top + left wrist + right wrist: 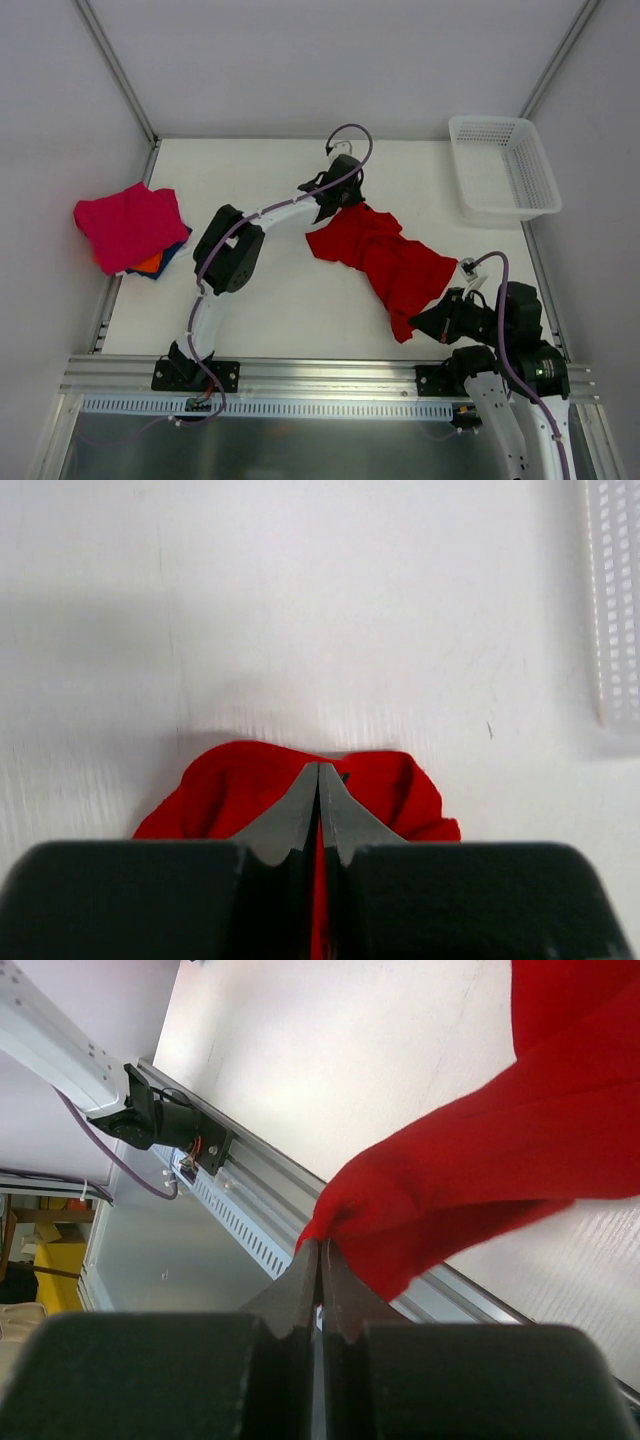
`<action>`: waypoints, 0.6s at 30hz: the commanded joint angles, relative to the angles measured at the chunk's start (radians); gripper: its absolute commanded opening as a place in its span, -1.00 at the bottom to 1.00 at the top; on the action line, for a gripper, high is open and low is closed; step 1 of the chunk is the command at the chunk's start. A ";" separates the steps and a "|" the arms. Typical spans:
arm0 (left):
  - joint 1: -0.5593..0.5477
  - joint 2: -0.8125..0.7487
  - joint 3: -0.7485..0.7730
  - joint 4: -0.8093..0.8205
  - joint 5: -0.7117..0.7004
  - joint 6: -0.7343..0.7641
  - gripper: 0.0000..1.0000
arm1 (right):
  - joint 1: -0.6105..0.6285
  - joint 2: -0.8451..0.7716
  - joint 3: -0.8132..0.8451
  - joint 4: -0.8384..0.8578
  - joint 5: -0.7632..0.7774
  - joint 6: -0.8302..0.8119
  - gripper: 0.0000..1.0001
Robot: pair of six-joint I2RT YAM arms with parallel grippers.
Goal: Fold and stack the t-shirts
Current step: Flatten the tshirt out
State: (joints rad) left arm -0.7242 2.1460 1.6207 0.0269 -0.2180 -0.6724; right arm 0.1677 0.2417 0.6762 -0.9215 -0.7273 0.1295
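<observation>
Both arms have the large bright red cloth t-shirt (385, 255), rumpled and strung between them over the white desk (270, 300), right of centre. The left end effector (318, 772) is pinched tight on its far corner, and the right end effector (318, 1248) is clamped on the near corner. At the left edge, a magenta-pink t-shirt (128, 225) tops the orange t-shirt (150, 263) and dark blue t-shirt (174, 254). A white plastic mesh basket (505, 165) sits far right.

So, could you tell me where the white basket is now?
In the top view, the white basket sits at the far right corner of the table, beyond the red t-shirt.
</observation>
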 commanded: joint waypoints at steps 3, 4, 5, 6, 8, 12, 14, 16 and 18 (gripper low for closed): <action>0.058 0.176 0.377 -0.163 -0.014 0.114 -1.00 | 0.000 0.016 -0.007 0.013 -0.043 -0.037 -0.96; 0.069 0.222 0.427 -0.183 0.000 0.114 -1.00 | 0.000 0.019 -0.010 0.015 -0.047 -0.039 -0.96; 0.080 0.239 0.470 -0.203 0.012 0.112 -1.00 | 0.000 0.019 -0.012 0.013 -0.049 -0.042 -0.96; 0.095 0.247 0.522 -0.244 0.015 0.109 -1.00 | 0.000 0.018 -0.013 0.012 -0.050 -0.045 -0.96; 0.097 0.207 0.504 -0.249 -0.007 0.120 -1.00 | 0.000 0.019 -0.024 0.009 -0.063 -0.053 -0.95; 0.077 0.040 0.250 -0.246 -0.050 0.111 -1.00 | 0.000 0.027 -0.053 0.047 -0.130 -0.079 -0.88; 0.063 -0.096 0.129 -0.245 -0.057 0.067 -1.00 | 0.000 0.028 -0.067 0.075 -0.173 -0.073 -0.78; 0.045 -0.196 -0.063 -0.237 -0.076 0.040 -1.00 | 0.000 0.036 -0.067 0.093 -0.187 -0.076 -0.01; 0.002 -0.343 -0.236 -0.222 -0.130 0.008 -1.00 | 0.001 0.041 -0.061 0.120 -0.220 -0.080 0.64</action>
State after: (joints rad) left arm -0.6655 2.0285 1.5341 -0.1936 -0.2714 -0.6102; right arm 0.1677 0.2676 0.6064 -0.8864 -0.8509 0.0784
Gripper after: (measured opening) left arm 0.005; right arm 0.712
